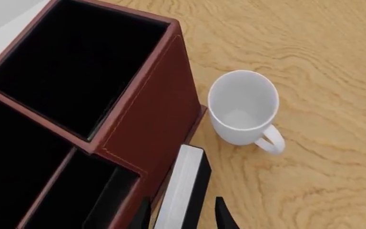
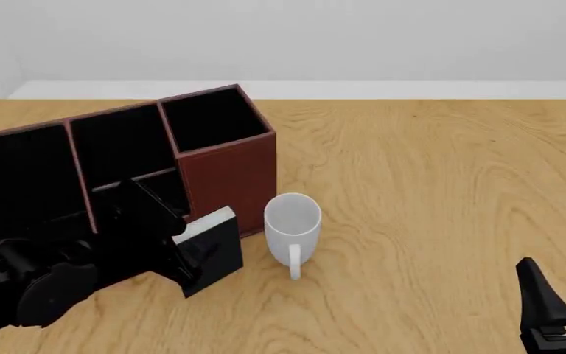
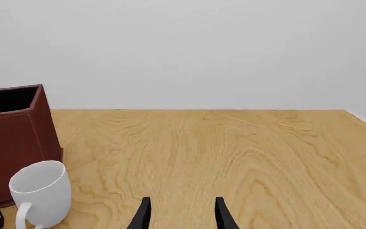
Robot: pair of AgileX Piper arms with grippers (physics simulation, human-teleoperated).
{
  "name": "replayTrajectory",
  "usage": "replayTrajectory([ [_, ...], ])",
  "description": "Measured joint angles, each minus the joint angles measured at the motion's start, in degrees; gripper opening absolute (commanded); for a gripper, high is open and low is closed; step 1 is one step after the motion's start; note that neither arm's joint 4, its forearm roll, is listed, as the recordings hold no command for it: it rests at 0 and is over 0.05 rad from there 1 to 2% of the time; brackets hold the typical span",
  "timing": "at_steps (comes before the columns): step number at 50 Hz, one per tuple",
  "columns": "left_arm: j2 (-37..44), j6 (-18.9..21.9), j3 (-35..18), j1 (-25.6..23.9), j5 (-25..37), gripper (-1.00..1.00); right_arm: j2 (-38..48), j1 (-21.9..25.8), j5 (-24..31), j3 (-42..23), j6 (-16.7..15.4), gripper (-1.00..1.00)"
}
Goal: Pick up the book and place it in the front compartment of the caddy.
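- The left gripper [image 2: 197, 259] is open around the book [image 2: 212, 249]: in the left wrist view its two dark fingers [image 1: 224, 215] stand on either side of the book's [image 1: 184, 190] black covers, with the white page edges facing the camera.
- In the front view the book is upright; whether its lower corner touches the wood of the desk [image 2: 430, 192] I cannot tell.
- The book is just beside the caddy [image 2: 116, 162], at the caddy's near right corner, outside every compartment.
- The caddy [image 1: 106, 109] is dark red-brown with black-lined compartments; its tallest box is at the far right end in the front view, lower ones nearer the arms.
- A white mug [image 2: 293, 225] stands upright on the desk just to the right of the book and close to the caddy's right wall, handle turned toward the arms. Mug [image 1: 243, 109] and book are apart.
- The right gripper [image 3: 181, 212] is low at the front view's right edge, well apart from everything; its fingers [image 3: 223, 213] are spread with only bare desk between them.
- The right wrist view also shows the mug [image 3: 40, 193] beside the caddy's [image 3: 15, 138] wall.
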Motion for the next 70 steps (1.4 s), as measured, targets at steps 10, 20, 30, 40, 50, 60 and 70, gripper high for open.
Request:
replayTrajectory([
  [10,0.9,0.1,0.3,0.6,-0.8,1.00,0.0,0.0,0.0,0.0,0.0,1.00],
  [20,2.2,0.2,0.5,1.5,-1.8,1.00,0.0,0.0,0.0,0.0,0.0,1.00],
  [30,3.6,0.2,0.5,2.1,-2.6,1.00,0.0,0.0,0.0,0.0,0.0,1.00],
  [40,4.8,0.1,0.7,2.1,-3.5,1.00,0.0,0.0,0.0,0.0,0.0,1.00],
  [50,1.7,0.4,3.3,-0.5,-5.0,-1.00,0.0,0.0,0.0,0.0,0.0,1.00],
  [60,-6.6,2.3,7.0,-3.0,-6.9,-1.00,0.0,0.0,0.0,0.0,0.0,1.00],
  [70,-15.8,4.4,9.1,-5.0,-6.0,-1.00,0.0,0.0,0.0,0.0,0.0,1.00],
])
